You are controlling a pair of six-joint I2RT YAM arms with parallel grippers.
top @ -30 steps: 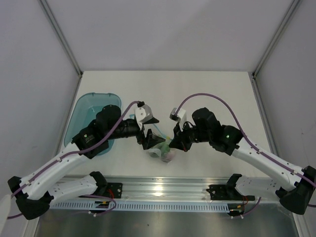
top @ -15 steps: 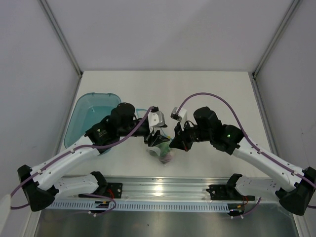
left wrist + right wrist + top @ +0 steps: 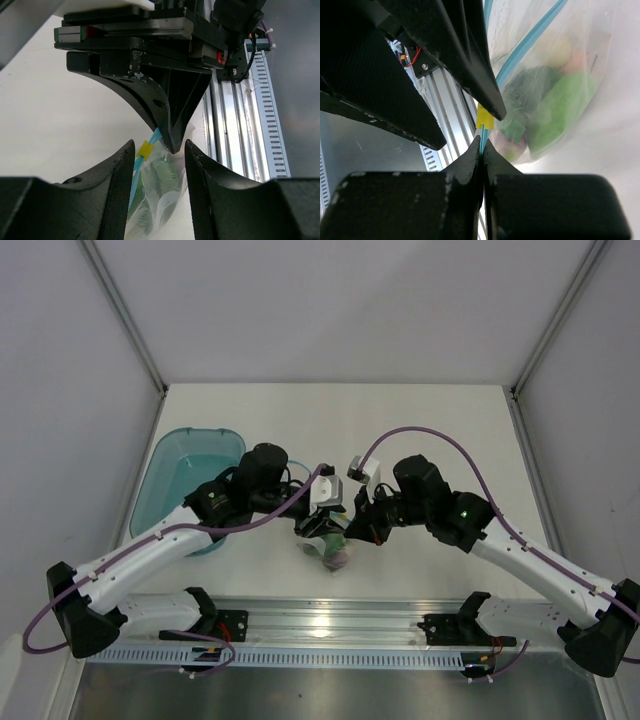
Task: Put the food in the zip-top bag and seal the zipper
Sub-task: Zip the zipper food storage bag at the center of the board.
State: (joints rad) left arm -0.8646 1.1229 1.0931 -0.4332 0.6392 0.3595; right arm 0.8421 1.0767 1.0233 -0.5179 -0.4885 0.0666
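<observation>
The right wrist view shows the right pincer (image 3: 482, 147) pinching the teal zipper (image 3: 532, 40), with green food (image 3: 565, 97) at 2 o'clock inside the clear zip-top bag (image 3: 600, 30); the left pincer (image 3: 159, 145) is spread.

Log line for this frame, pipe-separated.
phase: sealing | food: inside zip-top bag | right jaws: shut on zipper | left jaws: open, straddling zipper by yellow slider

Left arm (image 3: 150, 545) stretched in from left of the clear crinkly zip-top bag (image 3: 335, 552) | left gripper (image 3: 159, 165) jaws apart, straddling the bag's mouth | right arm (image 3: 530, 560) in from the bag's right | right gripper (image 3: 482, 150) pinched tight on the bag's thin teal-blue zipper strip (image 3: 530, 45)
</observation>
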